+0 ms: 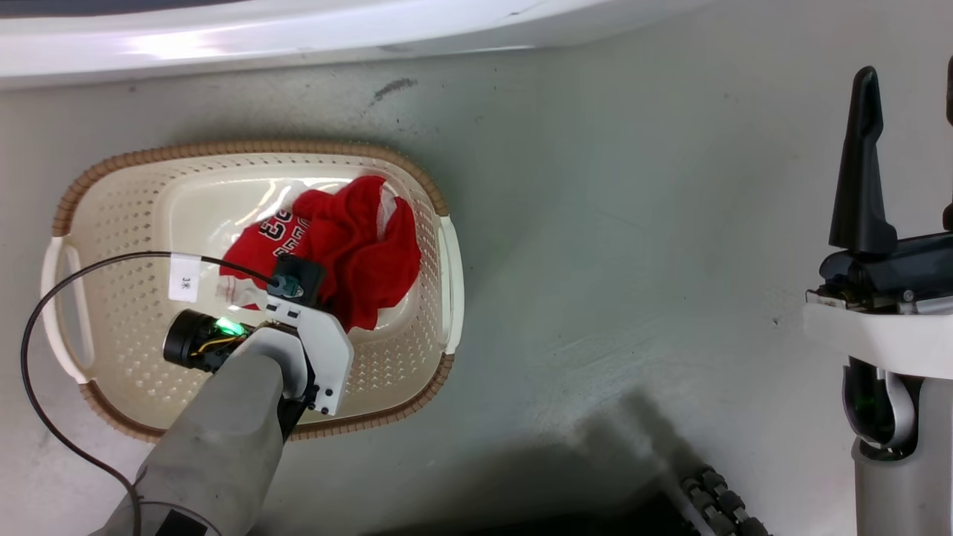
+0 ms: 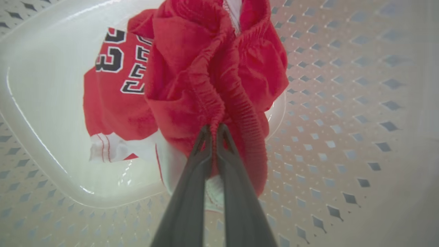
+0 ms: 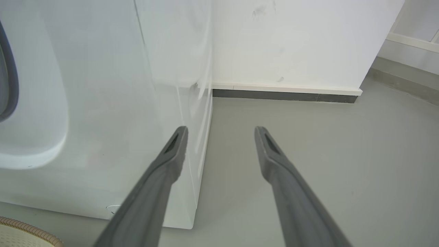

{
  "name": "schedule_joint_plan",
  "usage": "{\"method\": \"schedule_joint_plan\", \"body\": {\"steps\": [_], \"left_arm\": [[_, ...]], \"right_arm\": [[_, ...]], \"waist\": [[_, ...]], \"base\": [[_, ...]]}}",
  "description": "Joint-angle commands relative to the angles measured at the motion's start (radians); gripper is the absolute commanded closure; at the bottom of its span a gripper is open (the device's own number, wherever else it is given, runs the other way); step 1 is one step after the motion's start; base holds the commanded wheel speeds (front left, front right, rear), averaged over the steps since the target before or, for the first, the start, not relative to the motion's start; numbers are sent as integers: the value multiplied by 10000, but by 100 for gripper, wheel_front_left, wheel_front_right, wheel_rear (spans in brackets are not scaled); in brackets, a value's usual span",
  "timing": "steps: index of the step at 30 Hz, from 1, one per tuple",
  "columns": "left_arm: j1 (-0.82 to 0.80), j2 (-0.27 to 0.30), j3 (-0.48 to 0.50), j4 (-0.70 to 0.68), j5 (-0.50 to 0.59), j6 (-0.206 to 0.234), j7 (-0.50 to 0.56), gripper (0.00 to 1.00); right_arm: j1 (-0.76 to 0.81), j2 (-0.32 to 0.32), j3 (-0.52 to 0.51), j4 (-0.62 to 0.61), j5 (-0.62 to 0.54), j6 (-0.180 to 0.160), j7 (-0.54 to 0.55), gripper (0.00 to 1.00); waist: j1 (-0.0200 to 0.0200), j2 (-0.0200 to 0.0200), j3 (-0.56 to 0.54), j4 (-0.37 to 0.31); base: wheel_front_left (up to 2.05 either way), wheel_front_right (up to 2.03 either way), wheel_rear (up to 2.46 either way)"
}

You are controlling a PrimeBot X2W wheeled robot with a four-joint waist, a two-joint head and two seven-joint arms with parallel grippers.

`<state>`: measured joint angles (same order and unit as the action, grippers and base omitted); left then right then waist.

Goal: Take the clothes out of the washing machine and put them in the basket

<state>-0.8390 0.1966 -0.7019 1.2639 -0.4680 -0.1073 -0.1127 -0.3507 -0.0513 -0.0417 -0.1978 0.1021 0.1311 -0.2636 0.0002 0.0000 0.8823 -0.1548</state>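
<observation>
The basket (image 1: 112, 186), cream with a brown rim, stands on the floor at the left of the head view. Red clothes (image 1: 357, 246) lie bunched in its right half. In the left wrist view a jersey (image 2: 113, 103) with black and white lettering lies on the basket floor, and red shorts (image 2: 212, 61) are heaped over it. My left gripper (image 2: 214, 129) is shut on the shorts' elastic waistband, low inside the basket. My right gripper (image 3: 221, 132) is open and holds nothing, off to the right beside the washing machine (image 3: 103, 103).
The washing machine's white front (image 1: 298, 37) runs along the top of the head view, just behind the basket. A black cable (image 1: 45, 313) loops from my left wrist over the basket's left side. A white wall with a dark skirting (image 3: 284, 94) stands behind grey floor (image 1: 633, 260).
</observation>
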Motion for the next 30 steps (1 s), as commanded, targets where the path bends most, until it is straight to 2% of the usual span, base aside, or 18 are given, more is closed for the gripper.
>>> {"method": "schedule_joint_plan", "body": {"steps": [1, 4, 5, 6, 23, 27, 30], "left_arm": [[-127, 63, -9, 59, 24, 7, 74, 100], [-135, 52, -74, 133, 33, 74, 168, 100], [-78, 8, -47, 150, -51, 38, 216, 69], [-9, -42, -31, 154, -110, 0, 214, 0], [1739, -518, 293, 46, -942, -202, -1459, 0], [2013, -414, 432, -286, -1046, -204, -1522, 0], [2265, -164, 662, -1159, -904, -51, -1536, 0]], "right_arm": [[-153, 20, -18, -40, 65, -7, -17, 0], [-210, 20, -28, 16, 81, -7, -17, 0], [-213, 20, -16, 51, 82, -7, -17, 0], [-210, 20, 11, 87, 70, -7, -17, 0], [763, 17, 251, 631, -204, -7, -17, 0], [1036, 17, 301, 704, -252, -7, -17, 0], [1222, 17, 327, 761, -288, -7, -17, 0]], "waist": [[-2, 0, 119, -54], [-2, 0, 126, -34], [-2, 0, 80, -17], [-2, 0, 12, 4], [-2, 0, -2913, 566], [-2, 0, -3352, 641], [-2, 0, -3736, 715]], "base": [[0, 0, 0], [0, 0, 0], [0, 0, 0], [0, 0, 0], [0, 0, 0], [0, 0, 0], [0, 0, 0]]}}
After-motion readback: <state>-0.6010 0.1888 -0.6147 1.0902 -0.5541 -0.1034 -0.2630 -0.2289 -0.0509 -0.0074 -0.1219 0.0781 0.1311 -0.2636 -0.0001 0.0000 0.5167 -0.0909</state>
